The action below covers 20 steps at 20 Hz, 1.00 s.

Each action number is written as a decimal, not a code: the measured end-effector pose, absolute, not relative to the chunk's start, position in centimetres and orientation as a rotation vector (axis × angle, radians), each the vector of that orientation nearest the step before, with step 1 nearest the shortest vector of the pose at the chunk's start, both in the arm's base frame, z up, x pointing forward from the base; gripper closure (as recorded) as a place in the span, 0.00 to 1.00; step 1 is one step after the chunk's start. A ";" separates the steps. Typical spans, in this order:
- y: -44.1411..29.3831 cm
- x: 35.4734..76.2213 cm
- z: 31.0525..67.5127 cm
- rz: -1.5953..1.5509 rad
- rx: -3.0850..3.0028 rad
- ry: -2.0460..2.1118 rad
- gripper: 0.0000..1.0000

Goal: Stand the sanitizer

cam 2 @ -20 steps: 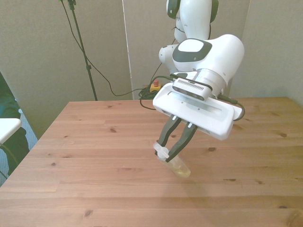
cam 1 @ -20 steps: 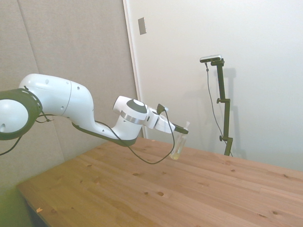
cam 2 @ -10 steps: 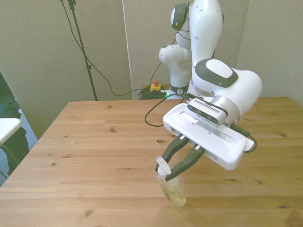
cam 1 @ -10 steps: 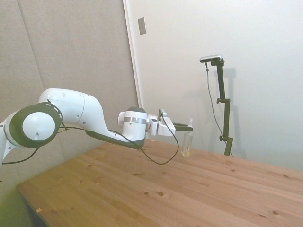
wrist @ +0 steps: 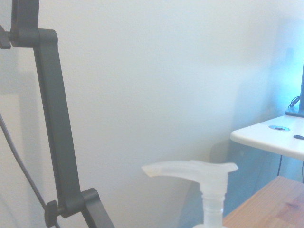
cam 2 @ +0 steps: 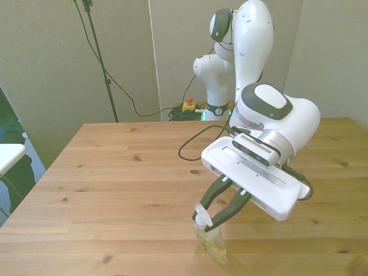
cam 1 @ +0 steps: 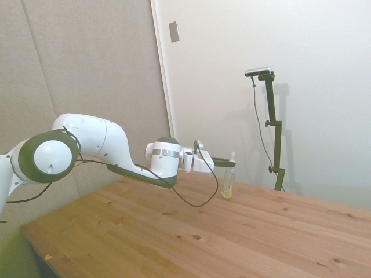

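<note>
Holding the sanitizer [cam 1: 229, 182] tilted, my end effector [cam 2: 220, 214] is clamped on its neck just below the white pump top [wrist: 191, 171], and the base seems to touch the desk [cam 1: 174, 231] near the edge closest to the front camera. I judge it light, smooth, slightly squashy plastic, top-heavy when nearly empty; the neck is the firm place to grip.
</note>
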State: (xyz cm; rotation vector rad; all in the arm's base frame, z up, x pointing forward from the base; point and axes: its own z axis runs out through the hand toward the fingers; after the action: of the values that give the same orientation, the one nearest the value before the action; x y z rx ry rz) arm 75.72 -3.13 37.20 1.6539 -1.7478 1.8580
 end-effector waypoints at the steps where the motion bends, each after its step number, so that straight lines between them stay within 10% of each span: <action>1: -3.2 75.6 37.0 1.852 1.655 -1.745 0.00; 20: -1.6 74.6 37.5 1.849 1.680 -1.729 0.00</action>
State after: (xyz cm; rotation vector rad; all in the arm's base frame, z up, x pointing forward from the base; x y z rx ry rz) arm 74.62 -1.59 37.47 1.6803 -1.7290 1.8494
